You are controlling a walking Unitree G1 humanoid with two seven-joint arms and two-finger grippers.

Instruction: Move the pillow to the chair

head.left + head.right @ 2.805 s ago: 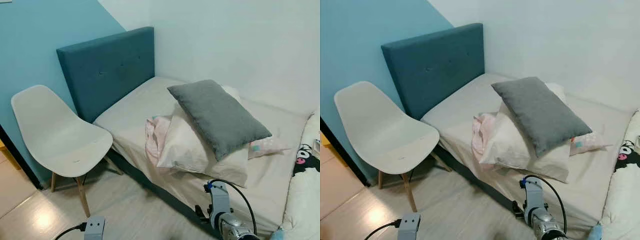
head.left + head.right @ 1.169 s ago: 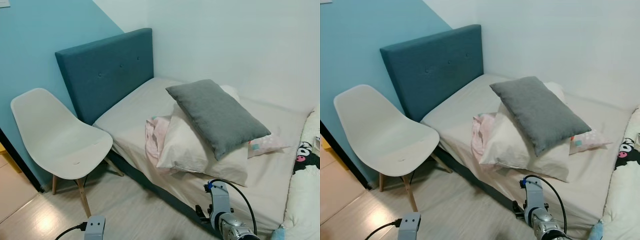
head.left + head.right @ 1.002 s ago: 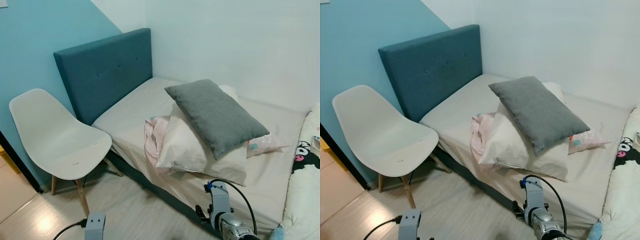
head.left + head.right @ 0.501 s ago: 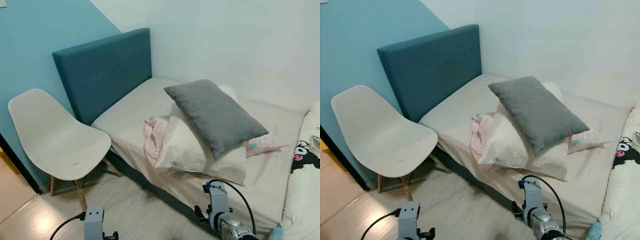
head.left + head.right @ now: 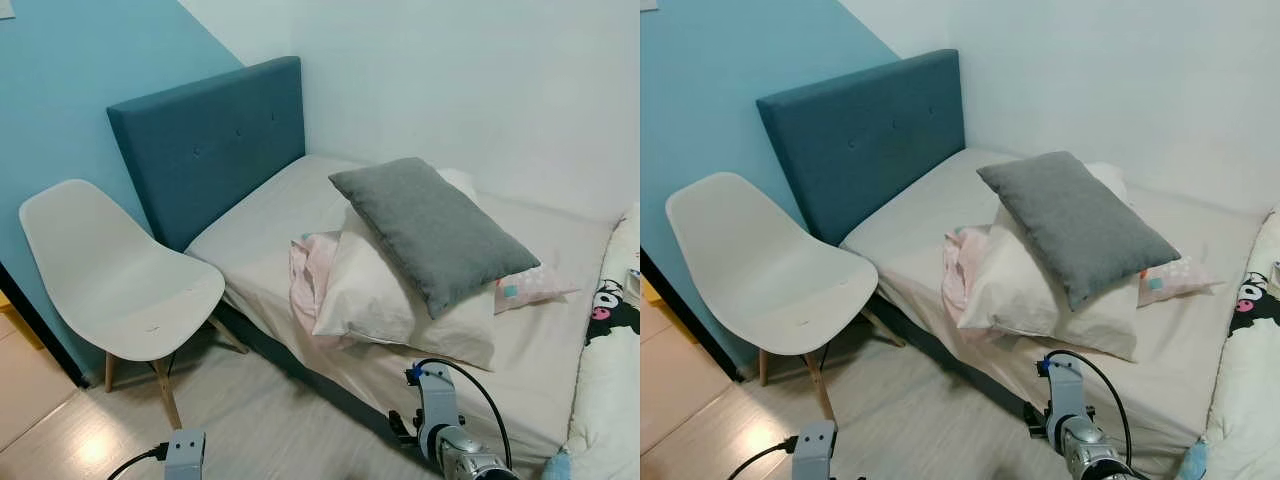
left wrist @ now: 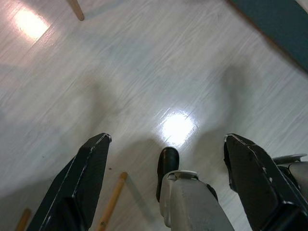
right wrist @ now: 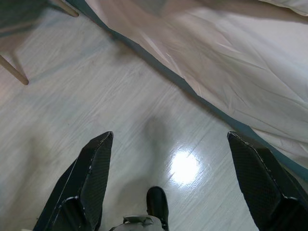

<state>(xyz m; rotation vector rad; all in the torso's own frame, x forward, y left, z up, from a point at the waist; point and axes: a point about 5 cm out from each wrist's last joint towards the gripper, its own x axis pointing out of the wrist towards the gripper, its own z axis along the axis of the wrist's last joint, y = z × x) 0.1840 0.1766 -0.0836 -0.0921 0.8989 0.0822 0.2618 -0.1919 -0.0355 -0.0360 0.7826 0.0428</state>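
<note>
1. On the bed (image 5: pixel 270 215), the grey pillow (image 5: pixel 432 232) lies slantwise on top of a larger cream pillow (image 5: pixel 385 300), with a pink cloth (image 5: pixel 308 275) tucked beside that one; nothing holds it yet.
2. Beside the blue headboard (image 5: pixel 205 145) stands the white chair (image 5: pixel 115 275), its seat bare, well apart from the grey pillow.
3. Low over the pale wood floor (image 6: pixel 144 77) hang both arms; the left gripper (image 6: pixel 168 159) has its fingers spread wide and holds nothing; the right gripper (image 7: pixel 168 159), near the hanging sheet at the bed's edge, is likewise wide and bare.
4. By my reading the step in hand is the approach; no reach has begun.
5. Next, I judge, the robot must close on the bed, raise a gripper over the mattress edge and pinch the grey pillow's near corner or side; being soft, it may sag or drag the cream pillow with it.
</note>
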